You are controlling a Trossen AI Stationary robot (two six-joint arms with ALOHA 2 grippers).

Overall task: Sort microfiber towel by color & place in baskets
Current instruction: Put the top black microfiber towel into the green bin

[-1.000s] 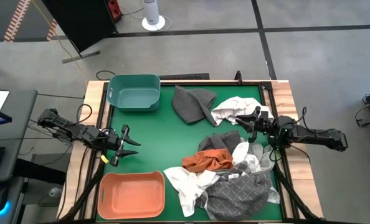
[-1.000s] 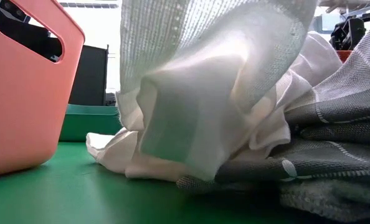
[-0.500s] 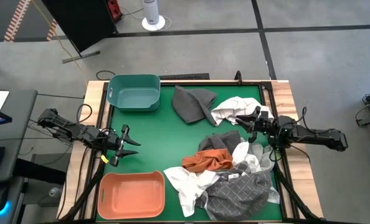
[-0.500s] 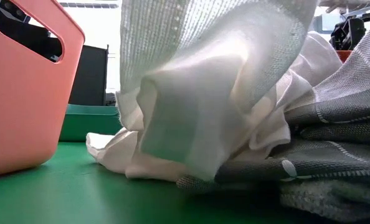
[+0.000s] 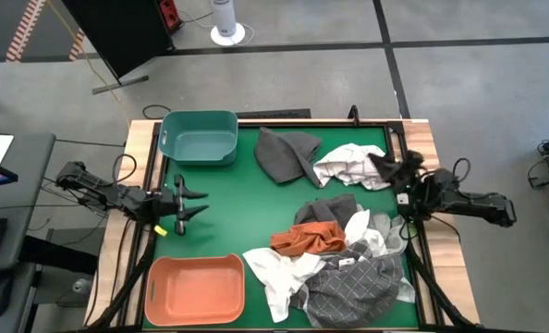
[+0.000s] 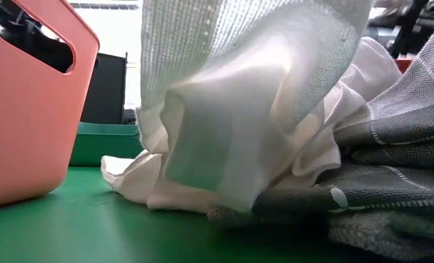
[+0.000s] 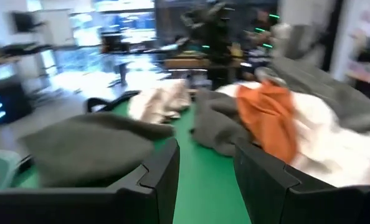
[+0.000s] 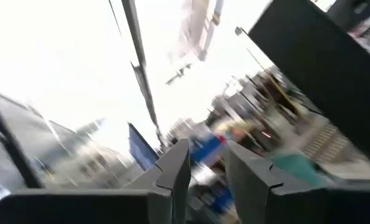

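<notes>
The microfiber towels lie in a loose heap on the green mat's right half: a dark grey one (image 5: pixel 288 153), a white checked one (image 5: pixel 347 165), a rust orange one (image 5: pixel 309 240), a white one (image 5: pixel 274 273) and a grey one with grid lines (image 5: pixel 353 287). The teal basket (image 5: pixel 199 137) stands at the far left and the salmon basket (image 5: pixel 196 289) at the near left. My left gripper (image 5: pixel 191 201) hovers open at the left edge between the baskets, pointing level at the heap (image 7: pixel 207 155). My right gripper (image 5: pixel 384 165) is open above the white checked towel's right end, tipped upward (image 8: pixel 207 155).
The mat's middle left (image 5: pixel 224 208) is bare green. In the low view the salmon basket's wall (image 6: pixel 27 109) fills the left, and the white towel (image 6: pixel 253 95) and the grid-lined towel (image 6: pixel 392 161) block the rest. A wooden frame (image 5: pixel 141 148) borders the mat.
My left gripper has swung at the wrist toward the table's far edge and now points straight across at the heap. My right gripper has risen, tipped its fingers upward and rolled, shifting toward the far edge above the white checked towel. The towels have stayed put.
</notes>
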